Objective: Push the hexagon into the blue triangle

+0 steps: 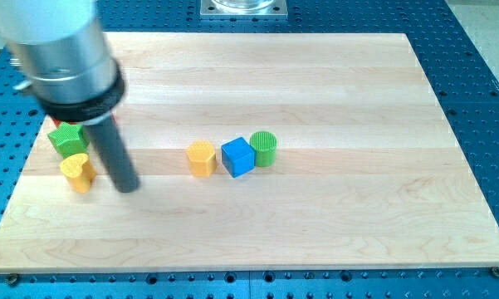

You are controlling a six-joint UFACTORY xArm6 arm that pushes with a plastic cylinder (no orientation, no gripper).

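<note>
No jaws are fitted, just my tip (129,188) moving beside the yellow heart (79,172) on the pale wooden bench (332,216), while the yellow hexagon (201,158) is sat mid-board, just left of the blue cube (238,156).

Silver cylindrical arm housing (60,41), black collar (glossy), straight dark rod, my tip (128,186)

single raised view, angled down over the wooden board (315,224) (mount unknown), whole board framed

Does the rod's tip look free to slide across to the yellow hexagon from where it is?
Probably yes: my tip is to the view's left of the yellow hexagon, with only bare board between them.
</note>
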